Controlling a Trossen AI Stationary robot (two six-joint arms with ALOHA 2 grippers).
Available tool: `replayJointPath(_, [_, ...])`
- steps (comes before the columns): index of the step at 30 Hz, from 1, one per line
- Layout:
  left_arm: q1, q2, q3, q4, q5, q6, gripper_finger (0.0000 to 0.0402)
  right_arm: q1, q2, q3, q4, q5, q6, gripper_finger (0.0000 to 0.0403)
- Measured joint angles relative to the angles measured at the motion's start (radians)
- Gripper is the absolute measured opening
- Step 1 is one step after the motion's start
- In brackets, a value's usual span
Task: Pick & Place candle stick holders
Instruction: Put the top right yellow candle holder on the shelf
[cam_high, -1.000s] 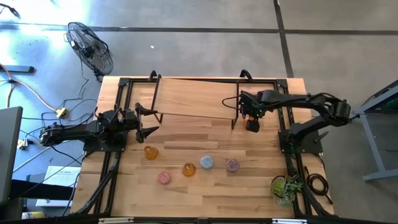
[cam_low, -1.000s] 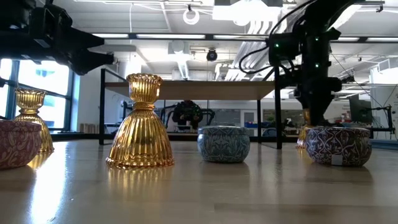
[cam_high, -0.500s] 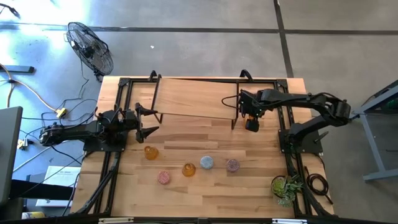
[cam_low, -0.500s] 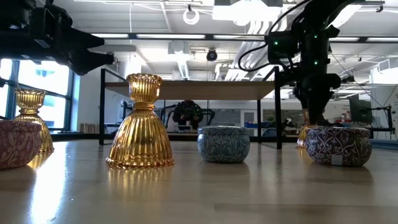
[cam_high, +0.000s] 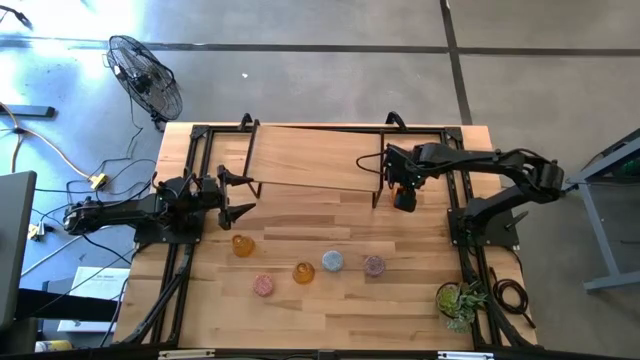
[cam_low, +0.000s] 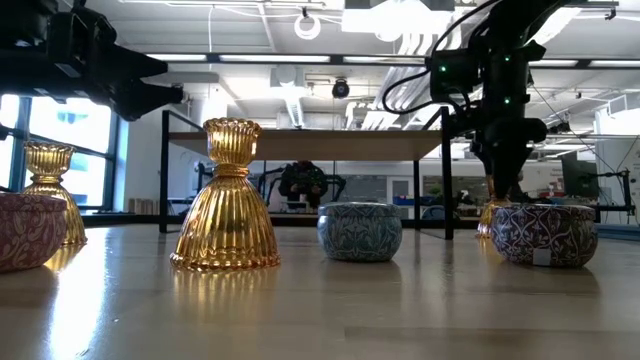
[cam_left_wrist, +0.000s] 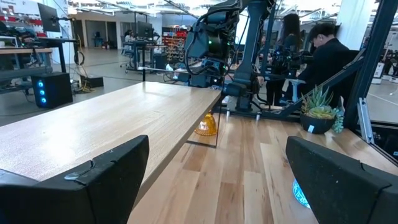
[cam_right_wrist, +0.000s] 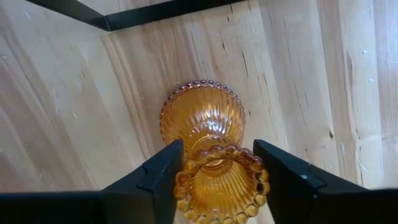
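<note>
Amber candle stick holder (cam_right_wrist: 208, 146) stands upright on the tabletop (cam_right_wrist: 298, 74); my right hand (cam_right_wrist: 214, 171) pinches its beaded neck, left hand (cam_high: 236, 195) wide.

Two candle stick holders (cam_high: 303, 271) and three patterned tins stand in a row near the table (cam_high: 300, 170) front; potted plant (cam_high: 459, 301) at the front right corner.

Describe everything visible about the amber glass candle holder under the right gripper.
The amber ribbed glass candle holder is flask-shaped: a flared, fluted base, a narrow neck and a beaded rim around its open cup. It stands upright on the wooden table, beside the black frame of the raised shelf. The right gripper points straight down over it, one dark finger on either side of the rim, at or nearly at the glass.
</note>
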Motion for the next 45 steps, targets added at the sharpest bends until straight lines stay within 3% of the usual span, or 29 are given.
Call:
replayJointPath(3, [0.0,0.0,0.0,0.0,0.0,0.0,0.0374,0.0,0.0,0.0,0.0,0.0,0.0,0.0159])
replayJointPath(18, [0.0,0.0,0.0,-0.008,0.0,-0.001,0.0374,0.0,-0.01,0.001,-0.016,-0.011,0.022,0.0161])
replayJointPath(26, [0.0,0.0,0.0,-0.008,0.0,-0.001,0.0374,0.008,-0.072,0.068,-0.169,0.02,0.064,0.0161])
replayJointPath(37, [0.0,0.0,0.0,-0.006,0.0,-0.001,0.0374,0.092,-0.114,0.38,-0.505,0.152,0.166,0.0161])
replayJointPath(45, [0.0,0.0,0.0,-0.007,0.0,-0.001,0.0374,0.123,-0.114,0.654,-0.565,0.201,0.155,0.0161])
